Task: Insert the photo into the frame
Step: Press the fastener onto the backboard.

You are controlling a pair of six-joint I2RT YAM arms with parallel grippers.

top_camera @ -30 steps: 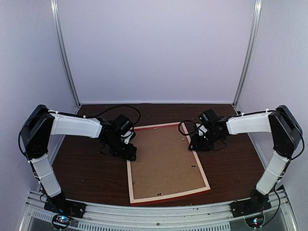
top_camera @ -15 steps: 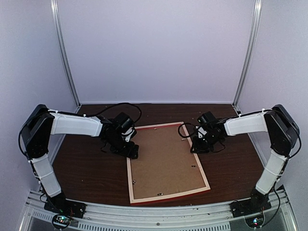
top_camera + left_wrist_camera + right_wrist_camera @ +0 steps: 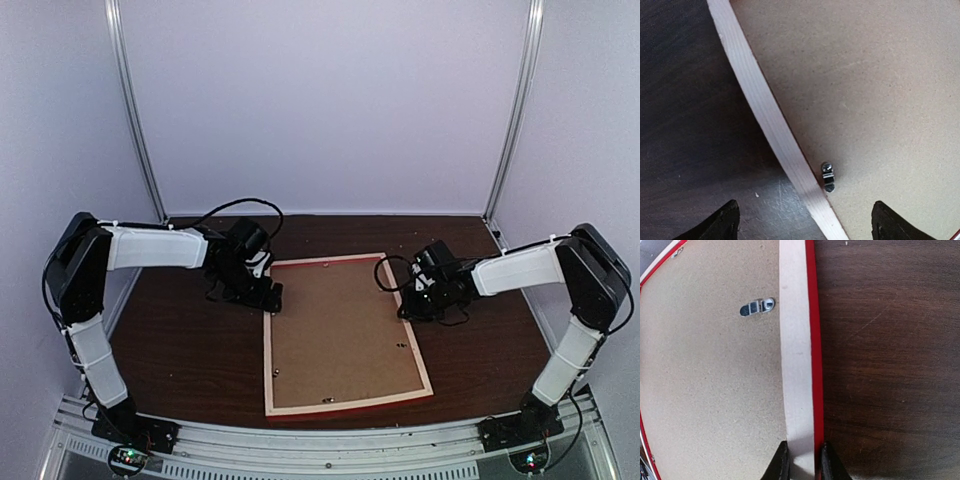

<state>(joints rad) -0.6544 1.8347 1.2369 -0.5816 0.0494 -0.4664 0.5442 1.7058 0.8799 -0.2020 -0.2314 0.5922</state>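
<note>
On the counter (image 3: 180, 350), the left claw (image 3: 807, 222) gapes wide above the left rail of the one frame (image 3: 350, 405) (face down, one brown backing board (image 3: 335, 330) inside it); the right claw (image 3: 802, 462), second of two, pinches the frame's right rail.

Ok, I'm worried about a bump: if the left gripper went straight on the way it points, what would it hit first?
Probably the frame: its pale rail runs between the fingertips of the open left gripper, a small metal clip right beside. Depth is unclear.
</note>
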